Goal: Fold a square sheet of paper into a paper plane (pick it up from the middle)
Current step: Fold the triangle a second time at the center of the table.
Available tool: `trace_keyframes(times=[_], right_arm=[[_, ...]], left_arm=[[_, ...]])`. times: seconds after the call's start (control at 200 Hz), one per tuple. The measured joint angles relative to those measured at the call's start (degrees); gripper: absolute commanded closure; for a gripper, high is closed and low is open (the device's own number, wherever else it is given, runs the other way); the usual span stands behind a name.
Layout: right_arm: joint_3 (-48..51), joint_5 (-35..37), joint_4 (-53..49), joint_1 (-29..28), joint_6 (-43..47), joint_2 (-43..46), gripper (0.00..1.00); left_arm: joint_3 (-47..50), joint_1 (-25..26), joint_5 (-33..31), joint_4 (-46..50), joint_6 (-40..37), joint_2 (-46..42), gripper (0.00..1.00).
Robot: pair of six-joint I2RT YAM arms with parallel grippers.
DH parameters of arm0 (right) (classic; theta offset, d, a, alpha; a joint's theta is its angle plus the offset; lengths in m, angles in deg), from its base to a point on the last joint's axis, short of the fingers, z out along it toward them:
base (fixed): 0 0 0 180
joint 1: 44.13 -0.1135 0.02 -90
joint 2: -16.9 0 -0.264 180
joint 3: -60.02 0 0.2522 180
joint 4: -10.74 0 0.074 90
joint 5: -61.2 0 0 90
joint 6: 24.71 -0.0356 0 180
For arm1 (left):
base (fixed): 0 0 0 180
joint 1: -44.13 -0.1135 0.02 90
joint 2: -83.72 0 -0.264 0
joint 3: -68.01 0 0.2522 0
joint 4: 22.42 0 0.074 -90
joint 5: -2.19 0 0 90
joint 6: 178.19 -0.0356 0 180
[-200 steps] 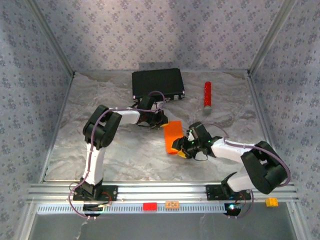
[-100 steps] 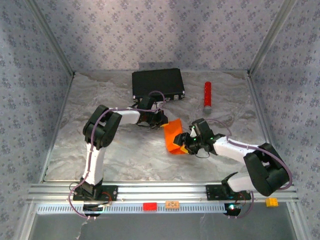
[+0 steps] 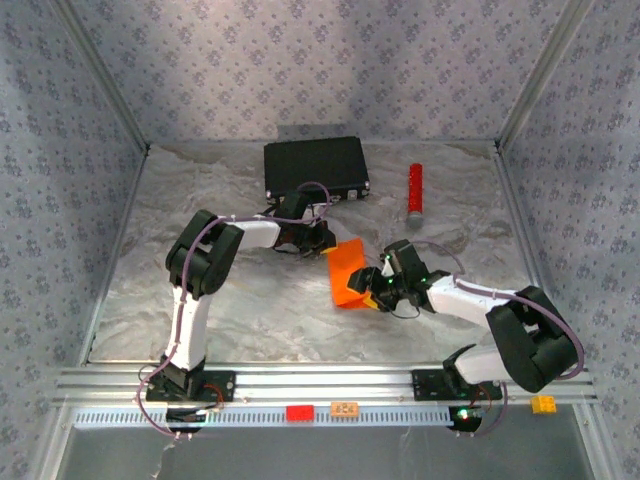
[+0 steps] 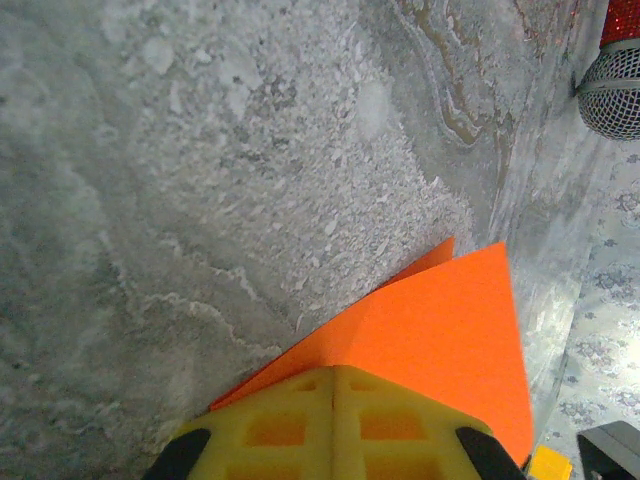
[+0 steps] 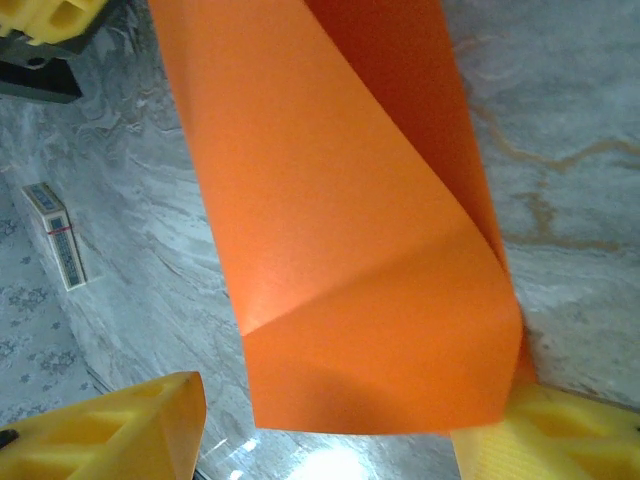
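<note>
— Paper first: where do we have it, and who holds it?

— Nearest our bases, the square sheet of paper [image 3: 348, 272] has its folded end lying between the right jaws, and those stand spread. In the right wrist view one yellow finger [image 5: 110, 430] is clear of the orange and the other only meets its corner. We judge nothing is pinched on that side.

— Then why doesn't it slide away?

— Because the end just beyond is nipped by the left jaws, pressed together on the sheet. From the left wrist we see orange fanning out from between those fingers [image 4: 270, 435] over the grey surface [image 4: 200, 200]. We read that as an anchor: one end is held fast so the right jaws are free to take a fresh hold or press a crease.

— Is it resting on the surface?

— We cannot tell; it slants between the two sets of jaws.

— How far along are we?

— One flap is doubled over, with a slanting crease near the corner. It is no narrow dart yet, so we judge most folds are ahead.

— And farther out?

— Past the left jaws sit the black case [image 3: 315, 166] and, to its right, the red cylinder [image 3: 414, 190], both well apart from the sheet. We'd say they are out of the way, so the folding has room.
</note>
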Motion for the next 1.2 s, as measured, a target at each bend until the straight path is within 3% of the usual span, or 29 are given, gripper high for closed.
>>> trace_keyframes(times=[0.245, 0.475, 0.879, 0.974, 1.204], right_arm=[[2.23, -0.13, 3.87, 0.70, -2.47, 0.13, 0.34], [4.44, -1.77, 9.88, 2.27, -3.50, 0.35, 0.49], [1.95, -7.02, 12.87, 5.92, 1.86, -3.63, 0.58], [1.55, -8.13, 12.90, 6.64, 3.28, -4.98, 0.63], [0.20, -10.01, 12.76, 8.20, 6.56, -8.70, 0.83]], left_arm=[[0.00, 0.00, 0.00, 0.00, 0.00, 0.00, 0.96], [0.00, 0.00, 0.00, 0.00, 0.00, 0.00, 0.95], [0.00, 0.00, 0.02, -0.02, 0.00, 0.00, 0.95], [0.00, 0.00, 0.04, -0.02, 0.00, 0.00, 0.94], [0.00, 0.00, 0.66, -0.46, 0.00, -0.07, 0.85]])
